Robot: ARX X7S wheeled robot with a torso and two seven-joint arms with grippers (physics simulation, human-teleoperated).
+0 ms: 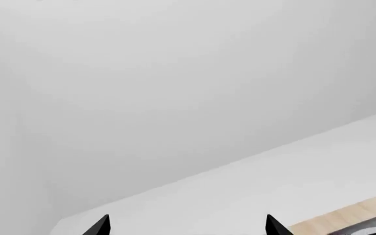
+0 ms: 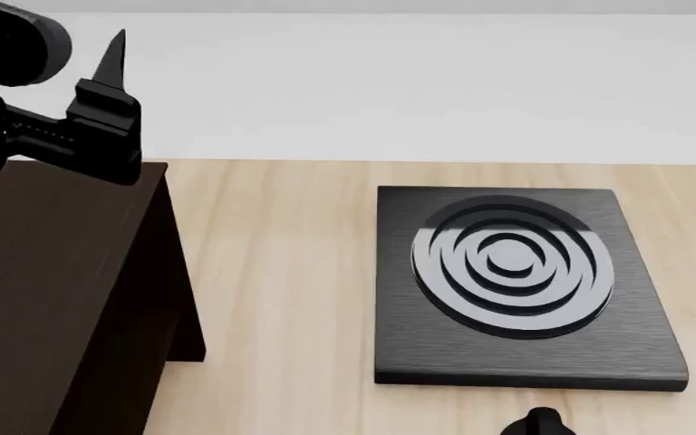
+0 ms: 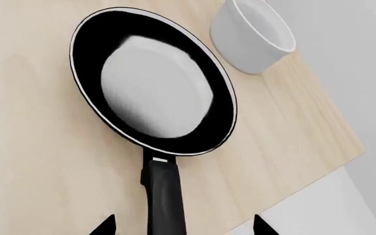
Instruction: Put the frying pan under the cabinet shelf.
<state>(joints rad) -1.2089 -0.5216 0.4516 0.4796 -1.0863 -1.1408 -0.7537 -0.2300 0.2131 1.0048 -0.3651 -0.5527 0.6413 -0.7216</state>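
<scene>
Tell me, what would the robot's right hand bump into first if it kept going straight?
Probably the frying pan: the right hand is open, its fingertips either side of the pan's long black handle, which lies right ahead.

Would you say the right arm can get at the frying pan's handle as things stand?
Probably yes: the right gripper is open with the frying pan handle running between its fingertips, nothing in between; the white pot sits clear.

Bright, even, sharp sim renders; soft glare inside frying pan (image 3: pixel 154 95), faint shadows, no blur.
</scene>
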